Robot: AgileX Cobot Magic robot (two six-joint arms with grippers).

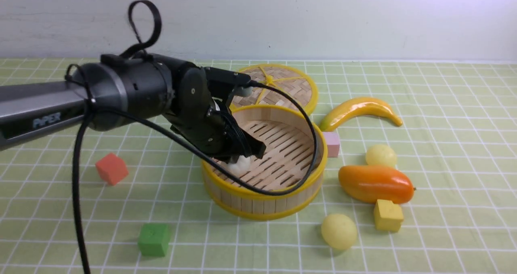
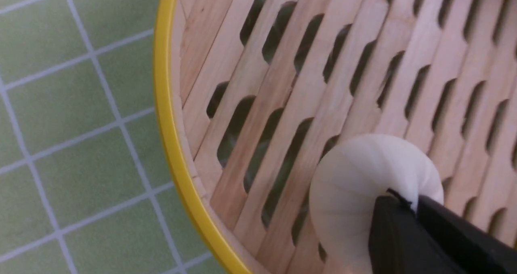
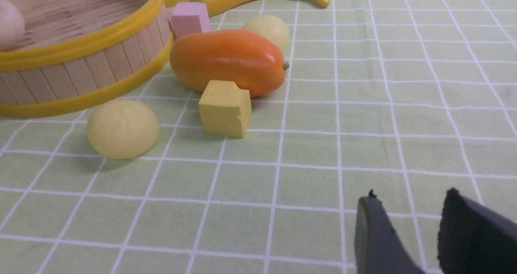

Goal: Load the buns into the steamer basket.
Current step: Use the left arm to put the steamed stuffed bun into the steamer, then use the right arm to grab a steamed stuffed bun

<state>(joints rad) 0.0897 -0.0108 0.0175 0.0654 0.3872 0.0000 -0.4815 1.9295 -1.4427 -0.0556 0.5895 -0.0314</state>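
When reading the steamer basket [image 1: 258, 204] as a dial, counting twelve o'clock as away from the robot, found off-white bun [image 1: 239, 167] inside, on the slatted floor at about eight o'clock, close to the wall. Found left gripper [image 2: 412, 203] down on it, jaws closed together, tips against the bun's top. Cannot tell whether pinching a pleat or merely touching. Saw right gripper [image 3: 410, 195] low over the cloth, well apart from everything, jaws apart, holding nothing. Logged two pale yellow buns outside: near bun [image 1: 339, 230] at five o'clock on the cloth, far bun [image 1: 381, 155] at three o'clock, beyond pink cube [image 1: 332, 144].

Risks, as judged:
- If pinched, could drag the off-white bun up on the lift and drop it over the rim at eight o'clock, given so little wall clearance.
- Could catch the cable [image 1: 75, 185], seen looping across the basket's front from six to three o'clock (contact unclear), and shift the basket on withdrawal.
- Near bun: round, likely to roll off a skewed pinch toward yellow cube [image 1: 388, 215] or mango [image 1: 375, 184] at four o'clock.
- Far bun: hemmed in between pink cube and mango, so easy to knock either one or close on the wrong thing.
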